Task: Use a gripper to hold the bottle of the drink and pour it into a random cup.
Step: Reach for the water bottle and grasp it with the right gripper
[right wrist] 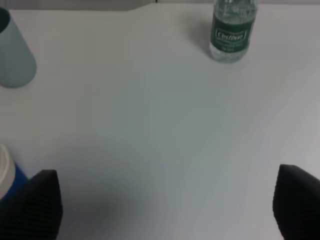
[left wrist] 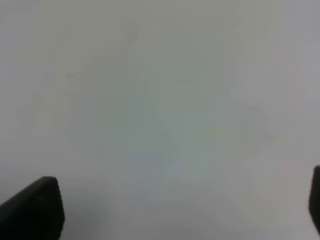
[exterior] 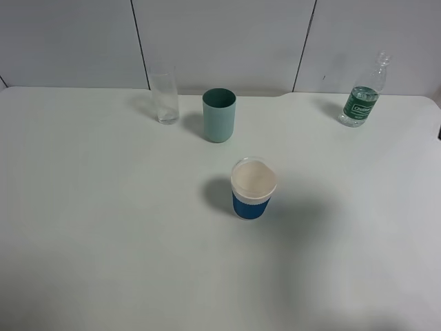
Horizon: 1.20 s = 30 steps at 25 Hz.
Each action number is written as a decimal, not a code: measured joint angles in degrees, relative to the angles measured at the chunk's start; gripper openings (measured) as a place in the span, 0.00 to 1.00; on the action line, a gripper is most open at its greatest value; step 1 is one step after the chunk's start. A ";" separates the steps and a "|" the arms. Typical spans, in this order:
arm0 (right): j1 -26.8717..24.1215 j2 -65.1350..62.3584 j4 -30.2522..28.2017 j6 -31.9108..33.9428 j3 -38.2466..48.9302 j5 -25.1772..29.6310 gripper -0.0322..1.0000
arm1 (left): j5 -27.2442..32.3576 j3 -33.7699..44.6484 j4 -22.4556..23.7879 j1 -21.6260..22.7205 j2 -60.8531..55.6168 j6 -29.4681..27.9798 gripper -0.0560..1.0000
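Seen from above, a glass point(exterior: 165, 98) and a tumbler point(exterior: 219, 115) stand upper middle on the white table point(exterior: 83, 227), the cup point(exterior: 253, 187) at centre, and the bottle point(exterior: 363, 93) upright at upper right, well apart from all 3. Neither arm shows there. The left gripper point(left wrist: 175, 210) hangs over bare table, jaws wide and empty. The right gripper point(right wrist: 165, 205), jaws slightly less wide and empty, faces the bottle. The reach likely falls to the right arm: centre the bottle between the fingers point(right wrist: 32, 205), low on its body, then close gently so it neither tips nor buckles.
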 joint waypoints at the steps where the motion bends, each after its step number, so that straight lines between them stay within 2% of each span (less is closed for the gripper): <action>1: 0.00 1.58 0.00 0.00 0.00 -1.89 0.84 | 0.00 0.00 0.00 0.00 0.00 0.00 0.99; 15: 0.00 21.66 -1.30 -0.41 0.00 -17.52 0.84 | 0.00 0.00 0.00 0.00 0.00 0.00 0.99; 24: 0.00 33.69 -2.57 -0.41 0.00 -24.98 0.84 | 0.00 0.00 0.00 0.00 0.00 0.00 0.99; 30: 0.00 38.37 -2.74 -0.16 0.00 -33.07 0.84 | 0.00 0.00 0.00 0.00 0.00 0.00 0.99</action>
